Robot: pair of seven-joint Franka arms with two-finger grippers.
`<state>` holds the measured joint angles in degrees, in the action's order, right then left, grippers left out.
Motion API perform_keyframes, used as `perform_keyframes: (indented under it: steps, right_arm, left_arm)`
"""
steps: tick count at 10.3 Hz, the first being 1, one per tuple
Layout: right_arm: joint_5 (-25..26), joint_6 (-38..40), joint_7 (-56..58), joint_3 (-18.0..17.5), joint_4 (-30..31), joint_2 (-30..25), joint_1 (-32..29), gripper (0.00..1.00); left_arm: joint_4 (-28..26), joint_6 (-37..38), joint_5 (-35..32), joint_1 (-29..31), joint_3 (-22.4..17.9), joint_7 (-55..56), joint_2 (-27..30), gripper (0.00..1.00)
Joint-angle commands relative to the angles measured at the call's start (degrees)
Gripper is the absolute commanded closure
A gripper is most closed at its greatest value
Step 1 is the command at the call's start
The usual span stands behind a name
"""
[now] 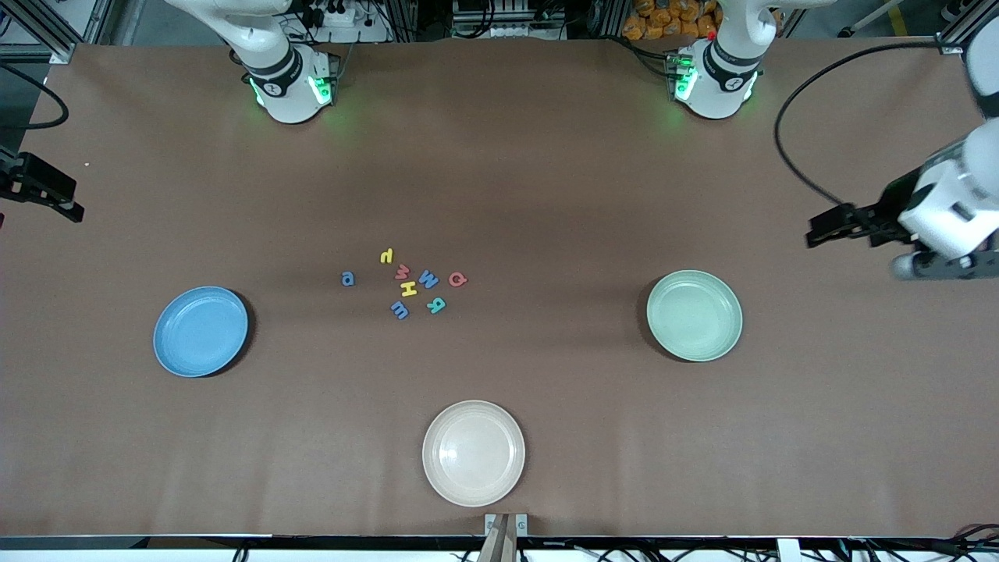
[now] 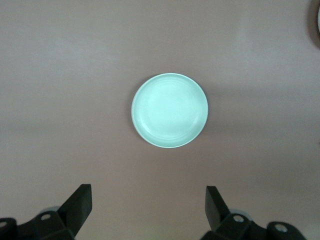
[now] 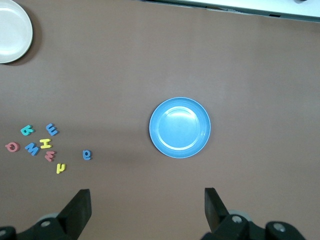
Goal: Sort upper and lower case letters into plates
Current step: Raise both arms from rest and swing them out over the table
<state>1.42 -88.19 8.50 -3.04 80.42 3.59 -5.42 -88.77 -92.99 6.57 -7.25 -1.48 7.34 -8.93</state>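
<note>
Foam letters [image 1: 406, 282] sit mid-worktop btwn blue plate [image 1: 200, 331] & mint plate [image 1: 694, 314], nothing sorted yet; my left pincer [image 2: 148, 207] & right pincer [image 3: 147, 210] both spread, empty, up at worktop ends, so I drop straight onto an outlier, pinch its edges.

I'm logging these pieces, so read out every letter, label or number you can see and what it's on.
"a": lone blue letter, on the table.
"H": yellow letter.
"M": blue letter beside Q.
"Q": red letter.
"R": teal letter.
Too small to read: another red, blue and yellow letter.
Nothing else bears text.
</note>
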Motion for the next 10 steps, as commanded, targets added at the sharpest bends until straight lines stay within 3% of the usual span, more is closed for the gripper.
perform_keyframes:
  steps: [1, 3, 4, 6, 7, 9, 10]
  right_arm:
    - [-0.19, 0.74, 0.11, -0.12, -0.53, 0.36, -0.3, 0.0]
    - [-0.02, 0.65, 0.29, -0.12, -0.52, 4.03, -0.3, 0.0]
    - [-0.1, 0.65, 0.2, -0.04, -0.27, 4.32, -0.3, 0.0]
    - [0.24, 0.29, 0.38, -0.12, -0.35, 11.84, 0.14, 0.0]
    - [1.03, 0.38, 0.46, -0.04, -0.27, 11.79, 1.1, 0.0]
    - [6.19, 0.04, 0.64, -0.12, -0.18, 13.53, 1.28, 0.0]
    - [7.09, -0.31, 0.29, -0.04, -0.18, 14.68, 1.2, 0.0]
  left_arm:
    - [0.17, -3.58, 1.77, -3.54, 0.25, 8.6, -3.8, 0.0]
    - [0.35, -8.15, 3.43, -6.71, 1.65, 22.21, -7.4, 0.0]
    - [0.52, -10.26, 6.58, -7.69, 1.66, 26.63, -9.42, 0.0]
    - [0.61, -15.09, 13.69, -9.36, 1.75, 34.02, -13.46, 0.0]
    - [0.7, -17.2, 15.9, -10.84, 1.75, 39.54, -15.57, 0.0]
    - [0.88, -20.72, 23.53, -13.14, 1.83, 52.28, -19.88, 0.0]
    - [0.88, -21.08, 28.53, -13.32, 1.75, 53.64, -22.08, 0.0]
